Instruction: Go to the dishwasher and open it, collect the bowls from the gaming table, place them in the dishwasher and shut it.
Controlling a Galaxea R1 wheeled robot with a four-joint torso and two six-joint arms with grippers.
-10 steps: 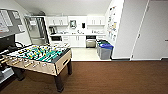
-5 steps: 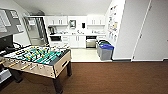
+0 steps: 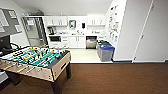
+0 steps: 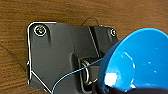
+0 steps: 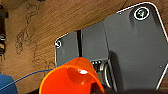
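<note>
Head view: one gaming table (image 3: 37,61) at 8 o'clock, green field and rods. One dishwasher (image 3: 91,42) at 12 o'clock, far wall, door shut. Two bins (image 3: 106,52) beside it.

Left wrist view: one blue bowl (image 4: 140,62) above wood floor (image 4: 75,12); pincer opening cannot be told.

Right wrist view: one orange bowl (image 5: 71,78); grip cannot be told.
</note>
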